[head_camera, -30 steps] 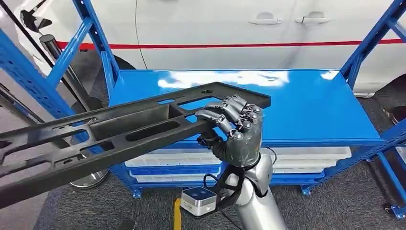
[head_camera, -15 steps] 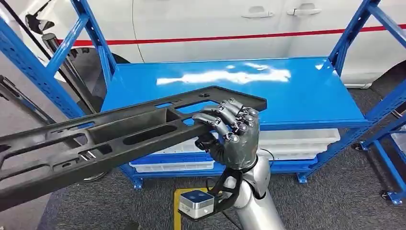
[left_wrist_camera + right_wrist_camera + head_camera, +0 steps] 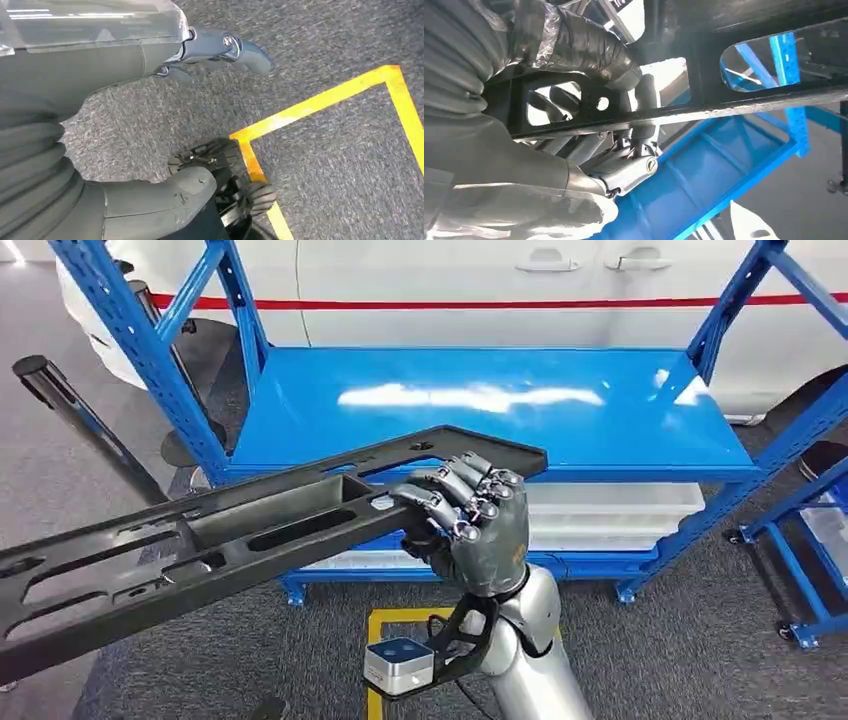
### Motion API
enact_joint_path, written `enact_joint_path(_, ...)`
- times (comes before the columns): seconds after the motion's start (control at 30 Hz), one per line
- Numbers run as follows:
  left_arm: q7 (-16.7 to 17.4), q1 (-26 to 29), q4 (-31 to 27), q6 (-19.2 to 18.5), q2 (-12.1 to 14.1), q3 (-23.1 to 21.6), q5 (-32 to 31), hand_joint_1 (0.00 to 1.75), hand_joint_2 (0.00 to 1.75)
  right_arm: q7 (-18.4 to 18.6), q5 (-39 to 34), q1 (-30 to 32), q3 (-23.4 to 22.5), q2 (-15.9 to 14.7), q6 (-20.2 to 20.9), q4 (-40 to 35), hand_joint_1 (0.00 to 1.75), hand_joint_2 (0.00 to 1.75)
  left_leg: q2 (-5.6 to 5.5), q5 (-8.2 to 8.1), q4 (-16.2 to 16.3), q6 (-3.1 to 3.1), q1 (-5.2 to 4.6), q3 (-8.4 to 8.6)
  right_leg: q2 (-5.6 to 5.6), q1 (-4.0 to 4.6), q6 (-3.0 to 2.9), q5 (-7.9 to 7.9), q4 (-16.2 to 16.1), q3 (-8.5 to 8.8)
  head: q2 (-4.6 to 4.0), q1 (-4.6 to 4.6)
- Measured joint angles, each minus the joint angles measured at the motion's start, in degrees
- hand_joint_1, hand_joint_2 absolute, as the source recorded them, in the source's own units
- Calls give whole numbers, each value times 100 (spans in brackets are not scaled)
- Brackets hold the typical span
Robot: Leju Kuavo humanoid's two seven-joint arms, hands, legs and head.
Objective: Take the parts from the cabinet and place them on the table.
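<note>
A long black plastic frame part [image 3: 200,540] with several cut-outs runs from the picture's left edge to over the front of the blue shelf [image 3: 480,430]. My right hand [image 3: 470,525] grips it near its far end, fingers curled over the top edge. In the right wrist view the fingers [image 3: 644,110] wrap the part's black rail [image 3: 744,100] from below. The part hangs in the air, with its tip just above the shelf's front edge. My left hand [image 3: 150,50] hangs over grey carpet and holds nothing, its thumb sticking out.
White bins [image 3: 610,515] sit on the lower level under the blue shelf. A white car [image 3: 500,280] stands behind the rack. Yellow tape [image 3: 400,618] marks the carpet at my feet. A second blue rack [image 3: 800,540] is at the right, a black pole [image 3: 80,420] at the left.
The whole picture has shifted, so the camera has moved: more of the rack's left upright is in view. My right hand keeps the same grip on the black part.
</note>
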Motion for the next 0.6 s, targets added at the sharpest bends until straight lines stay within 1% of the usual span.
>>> enact_joint_path(0.03,0,2,2,-7,-2,2,-2,0,175,4,11,0,-2,-2,0,13,175,175,2,59,18,-6,-8,-92,0,-1,3,50,205,8,0,-2)
enact_joint_path(0.07,0,3,2,-11,-7,0,-2,0,175,13,31,0,-4,-2,0,20,175,175,6,119,44,-15,-16,-198,0,-1,-7,246,178,134,0,0)
enact_joint_path(0.1,0,3,2,-15,-15,0,-4,0,175,28,46,-2,-4,-2,0,24,175,175,6,165,74,-25,-24,-293,0,-1,-28,454,-76,374,0,-2)
enact_joint_path(0.13,-2,3,2,-20,-24,-2,-4,0,175,46,46,-4,-4,-2,0,30,175,175,4,206,103,-34,-27,-371,1,3,-60,586,-480,699,0,-2)
enact_joint_path(0.17,-4,-2,2,-24,-37,-4,-7,0,175,63,50,-9,-4,0,0,31,175,175,-1,242,142,-55,-27,-423,5,18,-99,570,-979,1093,0,-2)
enact_joint_path(0.2,-7,7,2,-24,-55,-4,-9,0,175,72,57,-19,-2,0,0,31,175,175,-9,270,156,-86,-55,-477,5,55,-131,372,-1407,1356,0,0)
enact_joint_path(0.23,-11,10,2,-28,-63,-7,-11,0,175,87,65,-25,0,2,-2,31,175,175,-5,329,153,-121,-44,-486,9,64,-136,349,-1541,1402,0,-7)
enact_joint_path(0.27,-13,1,2,-37,-68,-7,-11,0,175,98,79,-26,0,0,-2,31,175,175,-1,390,135,-158,-32,-493,14,86,-151,392,-1566,1356,0,2)
enact_joint_path(0.3,-15,-3,2,-39,-83,-7,-11,0,175,101,111,-28,0,0,-2,31,175,175,1,445,104,-193,-18,-502,15,98,-182,432,-1557,1326,0,-4)
enact_joint_path(0.33,-15,6,2,-39,-85,-9,-11,0,175,107,127,-27,0,0,-2,33,175,175,-10,503,86,-233,-49,-527,12,54,-232,512,-1611,1279,0,0)
enact_joint_path(0.37,-15,9,2,-42,-85,-9,-13,0,175,109,142,-36,0,0,-2,37,175,175,-23,366,152,-252,-9,-564,-27,27,-272,586,-1627,1239,0,0)
enact_joint_path(0.4,-11,12,2,-44,-87,-9,-13,0,175,114,151,-36,9,2,0,39,175,175,-26,72,326,-278,-11,-655,-24,23,-327,647,-1629,1168,0,-13)
enact_joint_path(0.43,-15,17,2,-55,-96,-9,-18,0,175,125,157,-38,15,2,0,39,175,175,-26,-285,661,-303,5,-750,-30,23,-359,704,-1628,1093,0,-13)
enact_joint_path(0.47,-15,13,2,-57,-98,-9,-20,0,175,136,164,-36,15,2,0,41,175,175,-24,-626,1137,-330,22,-866,-33,27,-358,774,-1624,1004,0,-13)
enact_joint_path(0.5,-15,9,2,-57,-98,-9,-20,0,175,151,177,-36,17,2,-2,46,175,175,-21,-820,1565,-354,30,-952,-37,31,-356,844,-1618,916,0,-15)
enact_joint_path(0.53,-15,9,2,-59,-98,-9,-20,0,175,153,190,-36,17,2,-2,50,175,175,-21,-827,1833,-369,37,-964,-39,31,-349,909,-1607,820,0,-13)
enact_joint_path(0.57,-15,10,2,-59,-101,-9,-18,0,175,153,201,-34,20,0,-2,52,175,175,-21,-679,1859,-375,41,-875,-40,31,-340,968,-1596,726,0,-15)
enact_joint_path(0.6,-15,10,2,-59,-103,-9,-20,0,175,153,205,-34,20,2,-2,52,175,175,-21,-468,1674,-373,42,-681,-39,27,-328,1023,-1579,637,0,-13)
